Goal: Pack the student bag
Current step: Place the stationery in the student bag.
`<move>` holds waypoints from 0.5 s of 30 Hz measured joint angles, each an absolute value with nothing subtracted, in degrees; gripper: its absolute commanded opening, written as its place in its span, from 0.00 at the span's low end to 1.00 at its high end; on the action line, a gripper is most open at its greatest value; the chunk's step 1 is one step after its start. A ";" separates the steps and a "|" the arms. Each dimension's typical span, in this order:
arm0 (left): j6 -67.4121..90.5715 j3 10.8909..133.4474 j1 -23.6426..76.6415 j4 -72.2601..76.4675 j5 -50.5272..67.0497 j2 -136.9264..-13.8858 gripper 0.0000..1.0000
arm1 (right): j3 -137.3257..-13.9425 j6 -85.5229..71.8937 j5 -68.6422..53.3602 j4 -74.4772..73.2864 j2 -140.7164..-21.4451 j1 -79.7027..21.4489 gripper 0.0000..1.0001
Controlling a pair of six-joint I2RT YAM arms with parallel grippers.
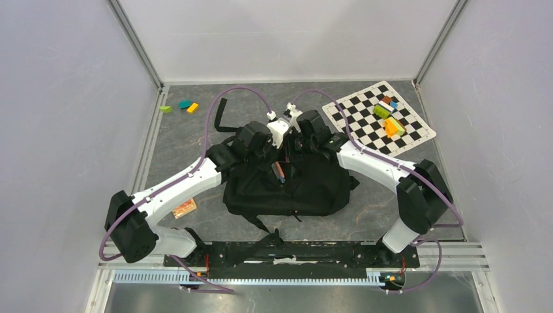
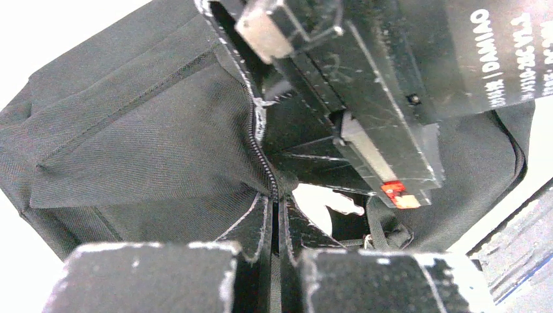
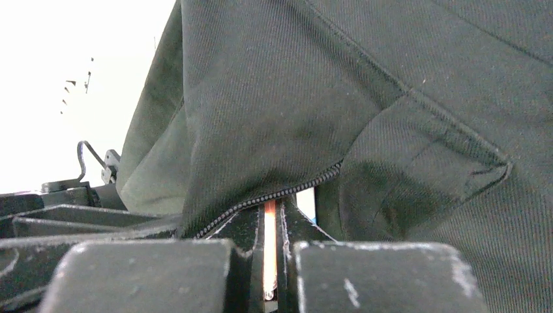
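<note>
Hard against its lens, the left gripper (image 2: 275, 225) is clenched on the bag (image 2: 130, 143) at its zip (image 2: 264, 156) edge, with fabric nipped between the tips. The right gripper (image 3: 269, 225) is likewise clamped at the zip line, seemingly on cloth. An orange sliver shows between its tips, and what that is cannot be told. From above, an orange piece (image 1: 184, 208) lies on the table (image 1: 176, 140) by the left arm, outside the bag, which slumps mid-table between the arms. Its mouth looks held apart, with a reddish item (image 1: 279, 173) in the gap. Farther back, small pieces (image 1: 179, 106) lie far left and blocks (image 1: 389, 117) sit on the mat (image 1: 355, 117). Packing looks under way: some items are already inside, and the zip is not yet closed.
</note>
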State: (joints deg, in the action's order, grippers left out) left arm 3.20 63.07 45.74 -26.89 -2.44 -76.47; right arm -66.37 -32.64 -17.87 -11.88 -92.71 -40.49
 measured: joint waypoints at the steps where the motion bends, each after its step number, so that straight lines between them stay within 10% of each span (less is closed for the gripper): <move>1: 3.20 63.07 45.71 -26.89 -2.46 -76.47 0.02 | -67.02 -32.51 -17.74 -11.84 -93.25 -40.49 0.00; 15: 3.20 63.05 45.71 -26.87 -2.66 -76.47 0.02 | -67.88 -30.09 -13.39 -12.10 -94.98 -40.66 0.00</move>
State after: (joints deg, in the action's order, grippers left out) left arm 3.20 63.05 45.71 -26.87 -2.66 -76.47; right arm -67.88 -30.09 -13.39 -12.10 -94.98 -40.66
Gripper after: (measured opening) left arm 0.045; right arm 0.023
